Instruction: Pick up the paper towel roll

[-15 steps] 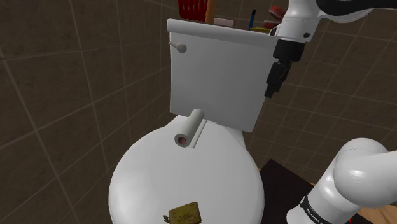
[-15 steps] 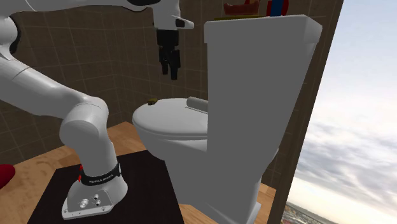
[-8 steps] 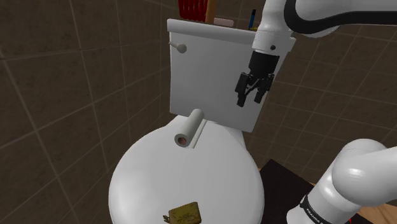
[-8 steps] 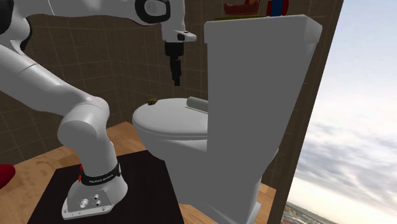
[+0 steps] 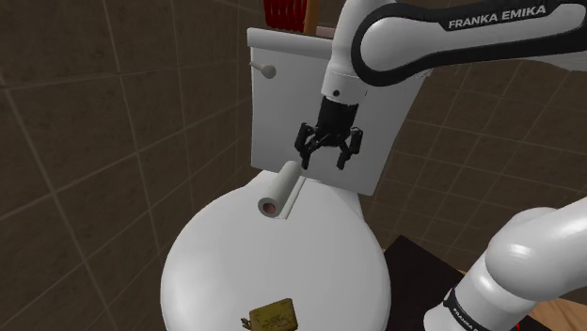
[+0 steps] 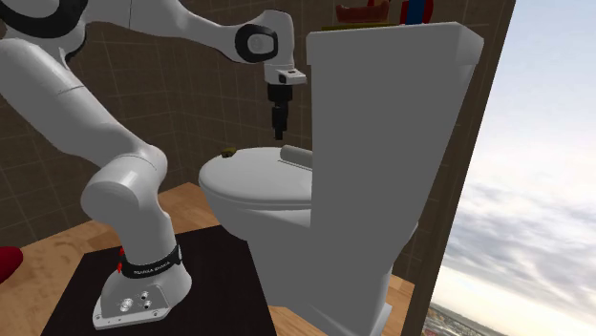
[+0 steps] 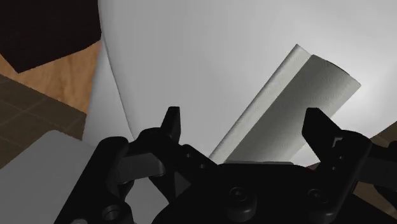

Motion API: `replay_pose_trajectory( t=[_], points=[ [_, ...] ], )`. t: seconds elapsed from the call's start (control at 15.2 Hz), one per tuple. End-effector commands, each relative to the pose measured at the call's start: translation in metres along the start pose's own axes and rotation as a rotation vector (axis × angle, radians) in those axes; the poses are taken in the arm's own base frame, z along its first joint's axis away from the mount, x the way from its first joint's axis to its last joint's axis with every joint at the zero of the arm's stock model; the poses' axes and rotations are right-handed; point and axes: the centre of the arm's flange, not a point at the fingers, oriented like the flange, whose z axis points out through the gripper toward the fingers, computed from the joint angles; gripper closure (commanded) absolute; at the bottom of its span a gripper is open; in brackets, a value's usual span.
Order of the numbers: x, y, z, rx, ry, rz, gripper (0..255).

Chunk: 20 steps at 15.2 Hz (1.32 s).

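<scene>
The paper towel roll (image 5: pixel 281 187) lies on its side at the back edge of the toilet lid (image 5: pixel 226 268), right up against the tank (image 5: pixel 301 103). The roll is white. The round end that faces the front of the lid has a reddish ring in the middle. A flat sheet sticks out along one side of it.

The black gripper (image 5: pixel 325 162) hangs just above the back end of the roll, close to the front of the tank, and points down. Its two fingers (image 5: pixel 303 156) stand wide apart and hold nothing. In the view from the hand, the roll shows in the gap between the fingers, lower down, and they do not touch it.

At the front edge of the lid sits a small brown lumpy thing (image 5: pixel 273 317). A flush handle (image 5: pixel 268 70) sticks out near the tank's top corner on the shoulder view's left. A red thing (image 5: pixel 282 11) stands on top of the tank.

The big white arm (image 5: pixel 452 33) bends over the toilet from its black stand (image 6: pixel 86 277), which sits on a wooden floor (image 6: pixel 53 239). The wall (image 5: pixel 94 113) behind is brown tiles.
</scene>
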Motion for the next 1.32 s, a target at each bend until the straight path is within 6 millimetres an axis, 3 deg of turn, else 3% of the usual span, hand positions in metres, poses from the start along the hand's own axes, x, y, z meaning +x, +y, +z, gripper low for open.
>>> replay_pose_trajectory(
  t=[0.0, 0.46, 1.06, 1.12, 1.25],
  points=[
    [0.013, -0.019, 0.012, 0.004, 0.005, 0.091, 0],
    [0.064, -0.069, 0.056, 0.011, 0.021, 0.366, 0],
    [0.064, -0.067, 0.096, 0.011, 0.021, 0.366, 0],
    [0.064, -0.068, 0.096, 0.011, 0.021, 0.366, 255],
    [0.064, -0.068, 0.096, 0.011, 0.021, 0.366, 255]
  ],
)
